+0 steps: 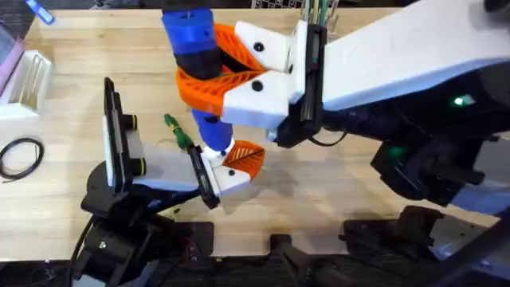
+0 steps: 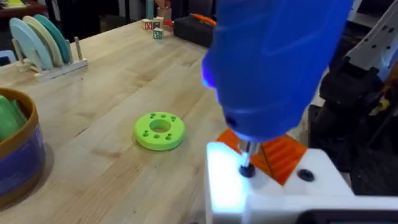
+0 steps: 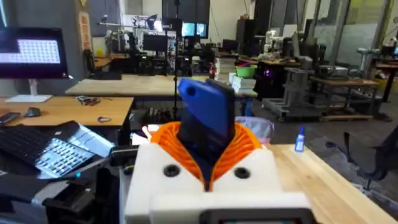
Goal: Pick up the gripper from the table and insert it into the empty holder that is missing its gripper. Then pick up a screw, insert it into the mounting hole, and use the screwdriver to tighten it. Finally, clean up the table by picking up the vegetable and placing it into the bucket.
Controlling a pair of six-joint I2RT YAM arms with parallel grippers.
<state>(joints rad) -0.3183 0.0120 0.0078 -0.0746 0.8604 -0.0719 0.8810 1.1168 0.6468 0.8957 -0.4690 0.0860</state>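
Overhead, the right gripper [image 1: 227, 76] is clamped around the blue screwdriver [image 1: 194, 48], tip down onto the white holder [image 1: 227, 177] with the orange gripper [image 1: 247, 158]. In the left wrist view, the screwdriver's tip [image 2: 246, 167] meets the holder [image 2: 273, 193]; the bucket [image 2: 17, 149] stands well apart. The right wrist view shows the orange pads [image 3: 245, 146] tight against the screwdriver [image 3: 208, 118]

One blue screwdriver [image 1: 194, 48], one green disc [image 2: 160, 130], one bucket [image 2: 18, 155], one vegetable [image 1: 177, 132].
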